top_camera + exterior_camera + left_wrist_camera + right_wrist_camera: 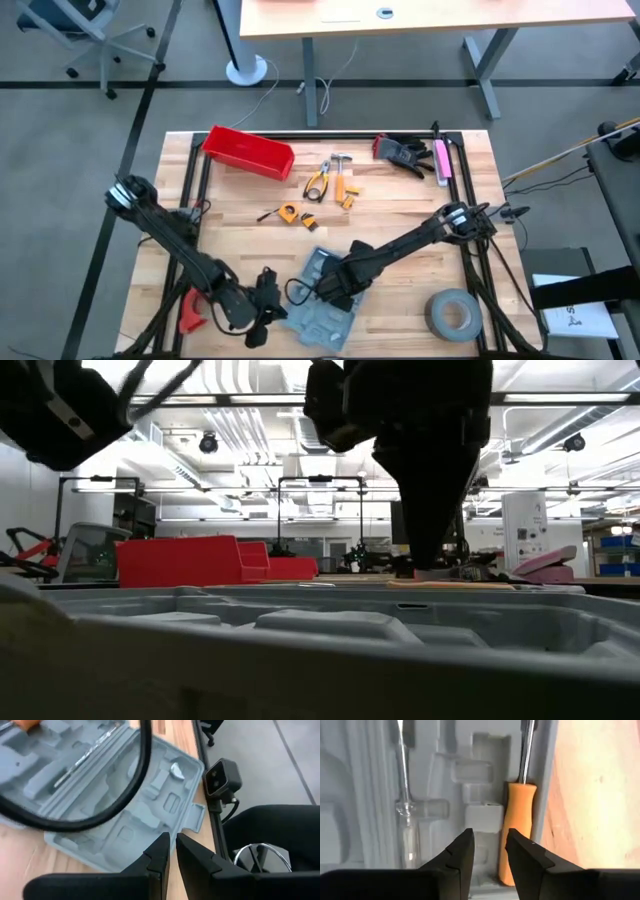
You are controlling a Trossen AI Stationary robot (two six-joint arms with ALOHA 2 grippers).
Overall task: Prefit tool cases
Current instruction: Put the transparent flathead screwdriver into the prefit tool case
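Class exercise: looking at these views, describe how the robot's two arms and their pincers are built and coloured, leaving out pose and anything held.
Both arms are dark, nearly black, built from slim jointed segments. The left arm carries a pale band at its base joint, and the right arm has loose black cables at its base. The left pincer and the right pincer each have two matte black, angular fingers tapering to wedge-shaped tips. A thick black cable loops past the left wrist camera.

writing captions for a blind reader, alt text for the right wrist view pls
The right gripper hangs open, empty, just above an open grey tool case. An orange-handled screwdriver lies in a recess at the case's edge, beside bare wooden table.
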